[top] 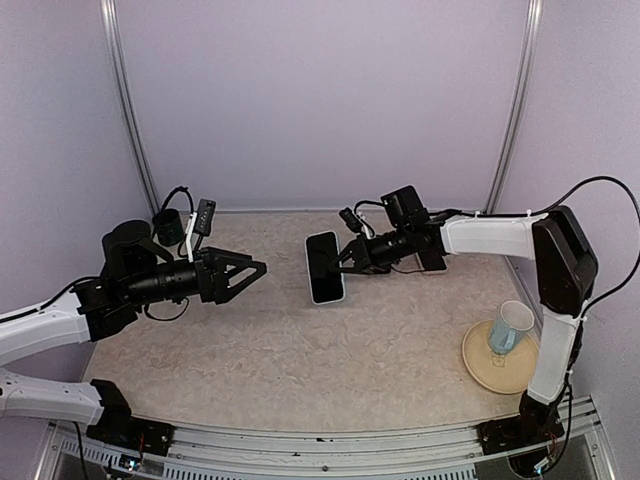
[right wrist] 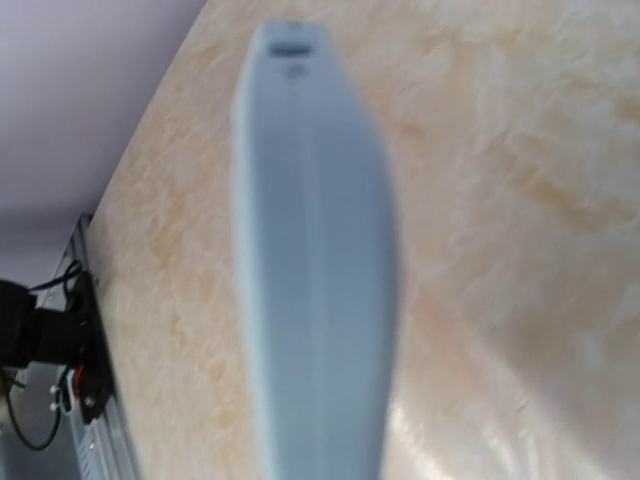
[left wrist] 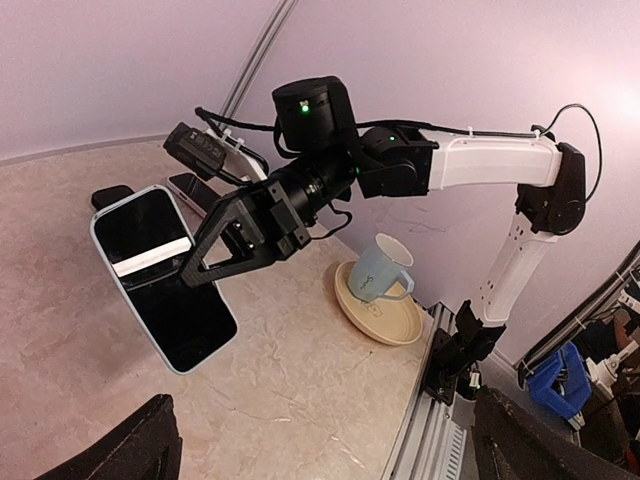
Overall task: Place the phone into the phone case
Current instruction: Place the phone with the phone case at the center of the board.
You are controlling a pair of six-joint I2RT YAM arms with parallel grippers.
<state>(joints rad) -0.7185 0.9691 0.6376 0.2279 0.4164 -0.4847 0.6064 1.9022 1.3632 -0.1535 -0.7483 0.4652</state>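
The left arm (top: 40, 335) stretches in low from the left. The left gripper (top: 248, 282) points toward the middle, jaws spread wide, holding nothing. The right arm (top: 490, 235) rises from its base, bends at the elbow and reaches left. The right gripper (top: 340, 262) is clamped on the phone (top: 322, 275).

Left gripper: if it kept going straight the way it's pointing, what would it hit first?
Most likely the phone, held up by the right gripper just ahead of the open left gripper. Heights are hard to compare from above.
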